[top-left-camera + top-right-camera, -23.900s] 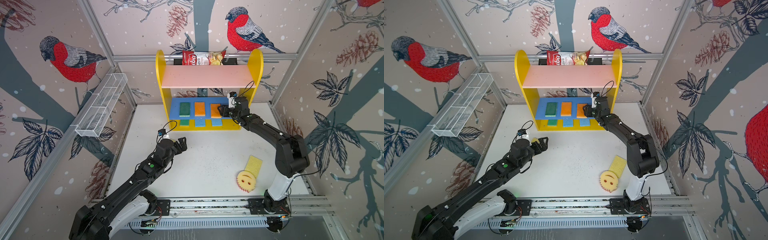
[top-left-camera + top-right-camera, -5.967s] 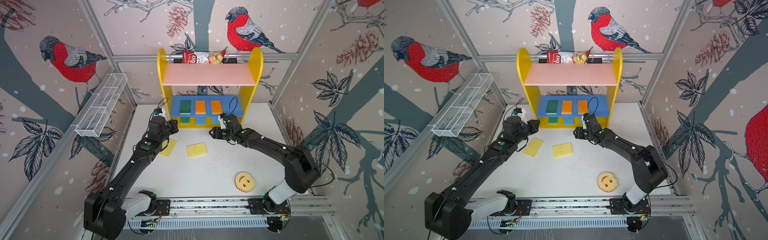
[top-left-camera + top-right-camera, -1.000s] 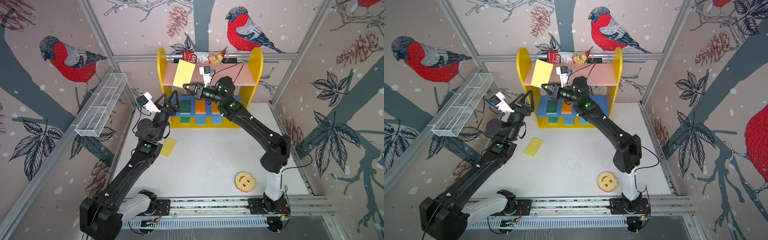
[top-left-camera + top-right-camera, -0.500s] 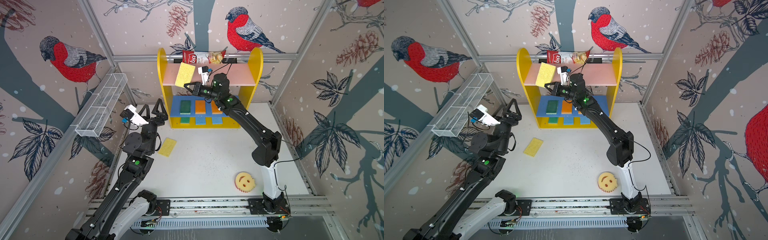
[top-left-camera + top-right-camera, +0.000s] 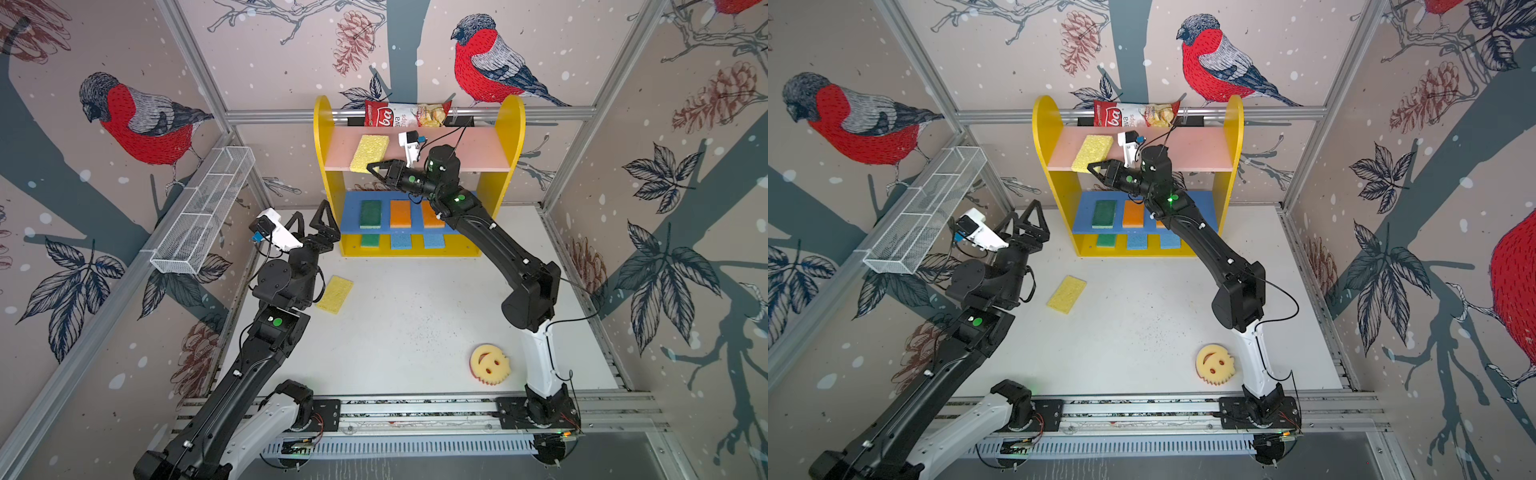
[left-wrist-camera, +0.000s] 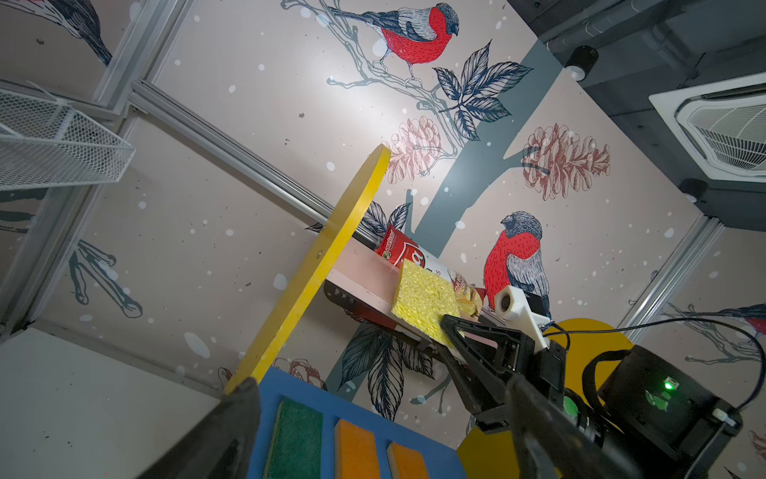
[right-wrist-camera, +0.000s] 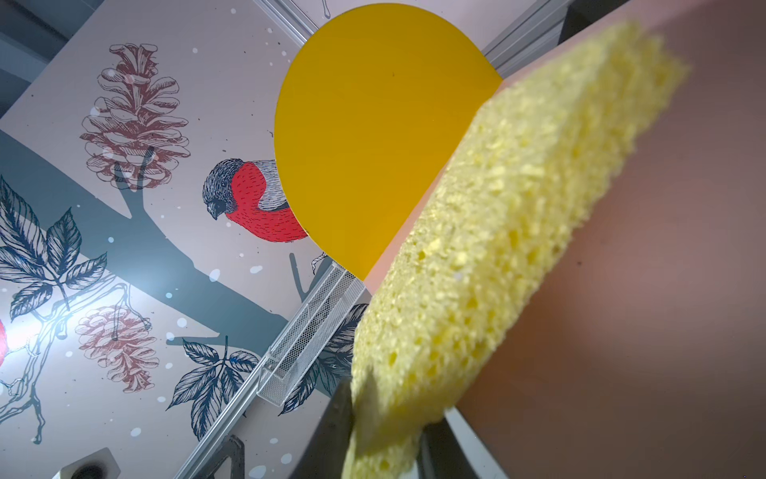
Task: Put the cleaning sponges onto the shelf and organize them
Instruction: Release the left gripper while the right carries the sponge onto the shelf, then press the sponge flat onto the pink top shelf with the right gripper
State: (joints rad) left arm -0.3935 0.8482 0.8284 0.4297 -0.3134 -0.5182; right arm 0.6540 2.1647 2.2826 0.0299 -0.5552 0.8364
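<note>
Two sponges were left on the tabletop (image 5: pixel 415 324), by my count. Nearest lay the smiley-face sponge (image 5: pixel 490 365), face up, close to the foot of my right arm and well apart from the shelf (image 5: pixel 324 174). Farther in, the loose yellow sponge (image 5: pixel 335 294) lay flat just beside my left arm. My left fingers (image 5: pixel 311 216) were spread wide and empty. They were raised above the tabletop near the shelf's left side panel and pointed up toward its boards.

On the shelf's yellow base sat the base row (image 5: pixel 400 241): one green sponge and two blue ones, side by side. On the blue middle board sat the middle row (image 5: pixel 400 214): one green and two orange, evenly spaced. Those six I judged finished.

Higher and farther back was the pink top board (image 5: pixel 469 153). The top yellow sponge (image 5: pixel 370 153) lay slanted on its left part, with its near end hanging over the front edge. My right fingers (image 5: pixel 371 168) flanked that overhanging end. In the right wrist view the foam (image 7: pixel 497 249) filled the gap between them, and I could not tell whether they pinched it or only bracketed it. Behind the board leaned the chips bag (image 5: pixel 405 114).

So I judged seven of nine up, the seventh not yet squared. What remained was to straighten it, then fetch the two from the tabletop.
</note>
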